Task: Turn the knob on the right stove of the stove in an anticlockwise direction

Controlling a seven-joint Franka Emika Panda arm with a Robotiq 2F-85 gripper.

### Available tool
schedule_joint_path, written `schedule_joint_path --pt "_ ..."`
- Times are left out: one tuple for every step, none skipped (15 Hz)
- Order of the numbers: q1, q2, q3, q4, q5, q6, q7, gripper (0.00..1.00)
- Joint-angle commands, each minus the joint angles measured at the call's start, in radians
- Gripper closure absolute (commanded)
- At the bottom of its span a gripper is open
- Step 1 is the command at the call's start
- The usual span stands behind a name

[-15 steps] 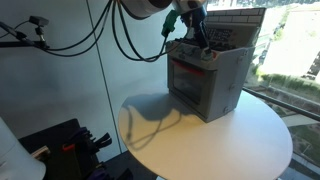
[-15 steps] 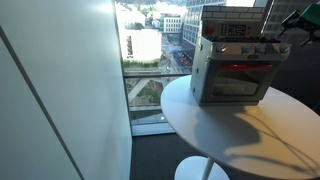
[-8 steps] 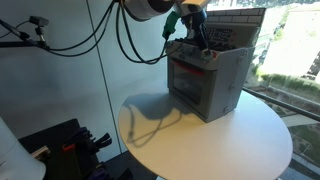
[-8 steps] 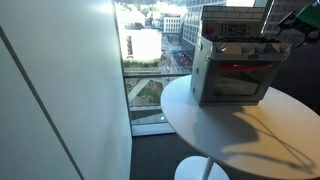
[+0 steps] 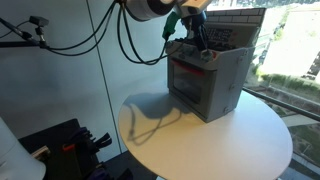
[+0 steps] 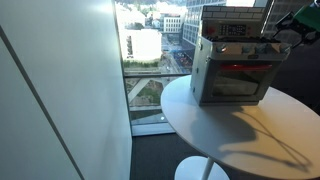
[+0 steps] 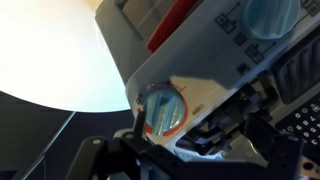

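**Entry: claw at the stove knob, almost no movement logged**

- Item, stove (image 5: 212, 78): it stood on the round white surface (image 5: 205, 142) near the edge by the window, with the red-handled door facing the room. It had not shifted in either exterior view over the last second.
- Item, knob (image 7: 163, 110): it was a blue-capped dial with an orange ring on the stove's front control strip, and it filled the middle of my wrist view. A second blue knob (image 7: 271, 15) sat further along the strip.
- Item, claw (image 5: 192, 40): it was pressed in at the upper front corner of the stove, and it also showed at the far side in an exterior view (image 6: 284, 38). Since a second ago I saw only a slight settling of the arm's upper links, and the claw itself shifted slightly.
- Claw state: dark finger parts sat just below the dial in the wrist view, but they were open, not closed on it.
- Reading: I judged the approach finished. I could make out no rotation of the dial, so the anticlockwise turn looked still to be done.
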State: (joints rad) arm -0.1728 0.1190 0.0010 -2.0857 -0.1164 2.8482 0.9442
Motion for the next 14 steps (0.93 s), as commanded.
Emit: schedule_joint_path --pt "-0.009 0.023 0.007 0.035 0.031 0.008 -0.034 0.0" --pt "-0.009 0.025 0.007 0.037 0.034 0.008 -0.036 0.0" --pt "-0.01 0.028 0.007 0.039 0.034 0.009 -0.037 0.0" --pt "-0.011 0.029 0.007 0.041 0.035 0.009 -0.038 0.0" --pt "-0.011 0.031 0.007 0.044 0.035 0.009 -0.038 0.0" --pt "-0.011 0.033 0.008 0.046 0.036 0.01 -0.039 0.0" --pt "-0.012 0.034 0.008 0.049 0.037 0.01 -0.039 0.0" --pt "-0.012 0.036 0.009 0.05 0.038 0.011 -0.04 0.0" --pt "-0.012 0.038 0.009 0.051 0.038 0.012 -0.04 0.0" --pt "-0.012 0.039 0.009 0.052 0.038 0.012 -0.04 0.0" --pt "-0.012 0.041 0.009 0.053 0.038 0.012 -0.04 0.0" --pt "-0.013 0.042 0.009 0.053 0.039 0.013 -0.041 0.0" --pt "-0.013 0.043 0.009 0.054 0.039 0.014 -0.041 0.0" --pt "-0.013 0.044 0.009 0.055 0.04 0.014 -0.042 0.0"
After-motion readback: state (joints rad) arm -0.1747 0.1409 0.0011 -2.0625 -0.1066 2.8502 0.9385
